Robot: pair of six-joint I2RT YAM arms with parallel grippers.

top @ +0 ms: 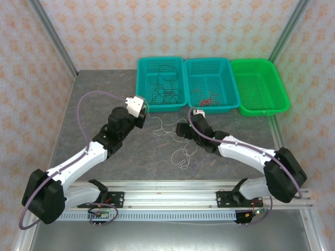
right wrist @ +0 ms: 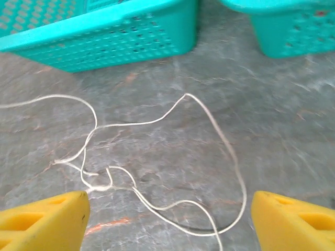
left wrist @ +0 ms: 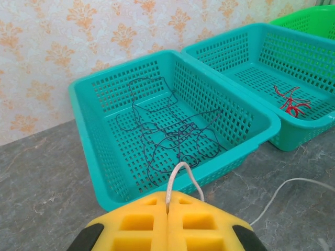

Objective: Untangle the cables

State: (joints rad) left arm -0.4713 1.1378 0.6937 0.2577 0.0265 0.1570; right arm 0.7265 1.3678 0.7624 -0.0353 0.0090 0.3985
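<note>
the thin white wire (right wrist: 99,183) lay in loose loops on the grey marbled tabletop (top: 99,99) at the centre of the overhead view, just below the baskets, and a bend of it was pinched between the closed yellow pads of the left gripper (left wrist: 168,201) at the bottom of its wrist view. the right gripper (right wrist: 168,204) hung over the wire's knot with its fingers spread wide, holding nothing. the thin black wire (left wrist: 172,137) lay tangled in the left teal perforated plastic basket (left wrist: 84,130), the thin red wire (left wrist: 291,102) in the second teal basket (left wrist: 314,125) at right.
</note>
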